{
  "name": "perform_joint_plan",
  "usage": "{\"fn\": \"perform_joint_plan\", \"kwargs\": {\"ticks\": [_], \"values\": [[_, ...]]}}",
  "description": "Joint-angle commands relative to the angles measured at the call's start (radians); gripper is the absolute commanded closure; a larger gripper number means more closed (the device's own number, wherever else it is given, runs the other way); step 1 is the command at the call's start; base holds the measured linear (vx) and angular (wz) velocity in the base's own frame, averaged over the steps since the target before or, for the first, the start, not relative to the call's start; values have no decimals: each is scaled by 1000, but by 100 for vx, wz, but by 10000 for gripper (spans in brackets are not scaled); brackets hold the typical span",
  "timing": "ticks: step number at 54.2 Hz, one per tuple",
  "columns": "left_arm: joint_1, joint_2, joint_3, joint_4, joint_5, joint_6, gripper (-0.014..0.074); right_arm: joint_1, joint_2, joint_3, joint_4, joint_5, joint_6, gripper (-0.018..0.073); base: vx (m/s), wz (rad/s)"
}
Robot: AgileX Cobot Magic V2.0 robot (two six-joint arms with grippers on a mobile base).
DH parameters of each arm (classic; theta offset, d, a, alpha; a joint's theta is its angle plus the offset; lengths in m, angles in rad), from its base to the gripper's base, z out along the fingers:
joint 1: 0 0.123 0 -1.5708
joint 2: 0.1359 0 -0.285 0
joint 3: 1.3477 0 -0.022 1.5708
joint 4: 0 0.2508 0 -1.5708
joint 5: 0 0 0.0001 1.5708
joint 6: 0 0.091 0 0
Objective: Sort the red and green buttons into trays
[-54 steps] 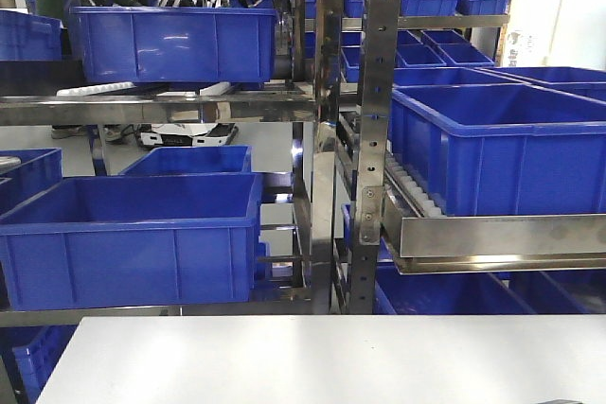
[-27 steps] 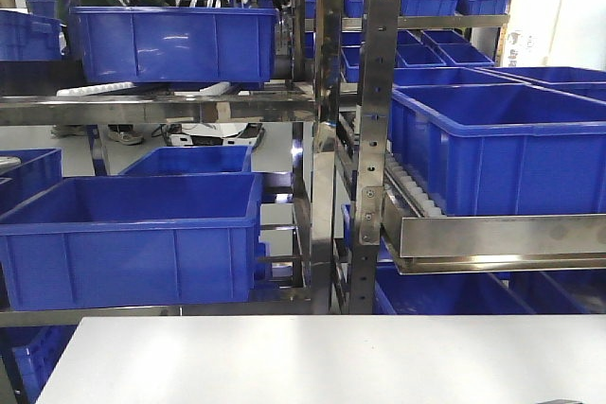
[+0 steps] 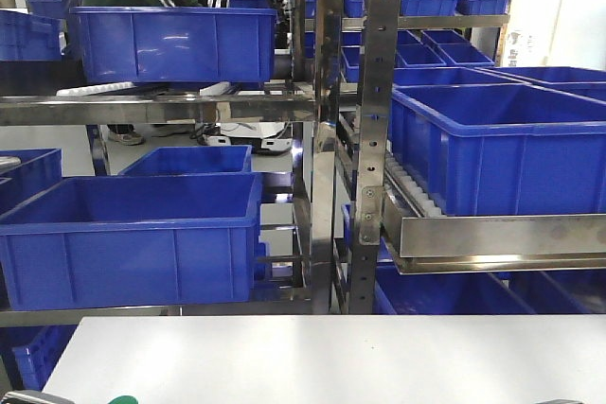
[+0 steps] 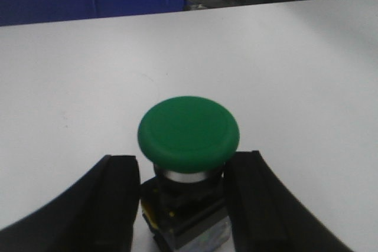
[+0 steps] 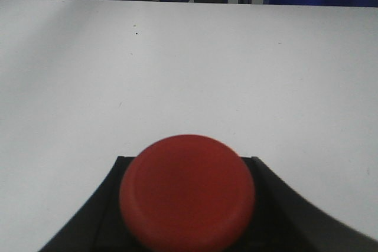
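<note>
firmly clenched: left gripper point(image 4: 183, 167) on green button point(image 4: 188, 133), right gripper point(image 5: 188, 162) on red button point(image 5: 186, 196) (body hidden under cap); white table point(image 5: 189, 57) ahead, blue crates point(image 3: 133, 234) far behind.

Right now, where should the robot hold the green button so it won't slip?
By the squarish switch body under the cap, not the cap. The green button is upright and its cap is round and domed, while the body below has flatter sides. Come in low from both sides, beneath the cap's overhang, as the left gripper has its jaws now.
</note>
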Motion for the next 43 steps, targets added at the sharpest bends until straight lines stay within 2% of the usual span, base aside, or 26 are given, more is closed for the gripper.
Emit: {"fn": "perform_joint_plan", "kwargs": {"ticks": [1,5,13,20,30,36,43], "values": [[-5,-36,-13,-2,-104,-10,211,-5,-35,-9,8,-187,-3,557,0,0],[-5,-36,-13,1,-78,-10,311,-5,-35,-9,20,-187,-3,557,0,0],[-5,-40,-13,1,-66,-13,601,-5,-35,-9,74,-186,-3,557,0,0],[-5,-66,-13,30,-70,-63,604,-5,-35,-9,89,-186,-3,557,0,0],[-5,-185,-13,112,-45,-72,601,-5,-58,2,55,-180,0,557,0,0],[-5,-308,-13,121,77,-74,599,-5,-125,11,10,-137,12,557,0,0],[-5,-489,-13,123,293,-74,599,-5,-267,11,-67,-25,81,557,0,0]]}}
